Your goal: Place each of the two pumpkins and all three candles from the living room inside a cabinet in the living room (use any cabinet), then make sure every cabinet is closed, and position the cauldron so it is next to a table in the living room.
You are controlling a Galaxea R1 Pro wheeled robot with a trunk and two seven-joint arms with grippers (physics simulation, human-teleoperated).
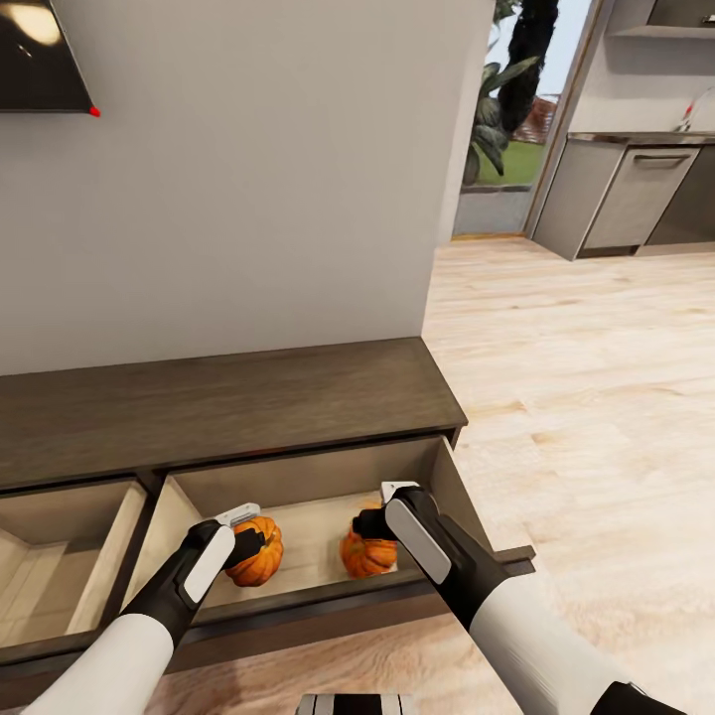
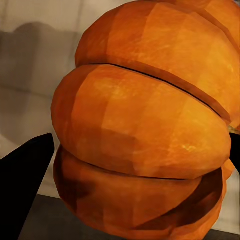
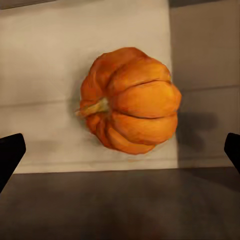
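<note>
2 pumpkins lie in the open right drawer (image 1: pixel 298 492) of the cabinet (image 1: pixel 228 402), 1 at the left (image 1: pixel 260 552) and 1 at the right (image 1: pixel 365 556), near each other but apart; a 2nd open drawer (image 1: pixel 60 556) shows beside it. The left gripper (image 1: pixel 246 541) reaches into the drawer with its jaws spread wide around the left pumpkin (image 2: pixel 145 130), which bulges close between the 2 dark fingertips (image 2: pixel 25 165); I cannot tell whether they touch it. The right gripper (image 1: pixel 369 523) hangs over the right pumpkin (image 3: pixel 131 100), jaws wide and off it, the pumpkin resting on the pale drawer floor (image 3: pixel 60 60) with its stem sideways.
</note>
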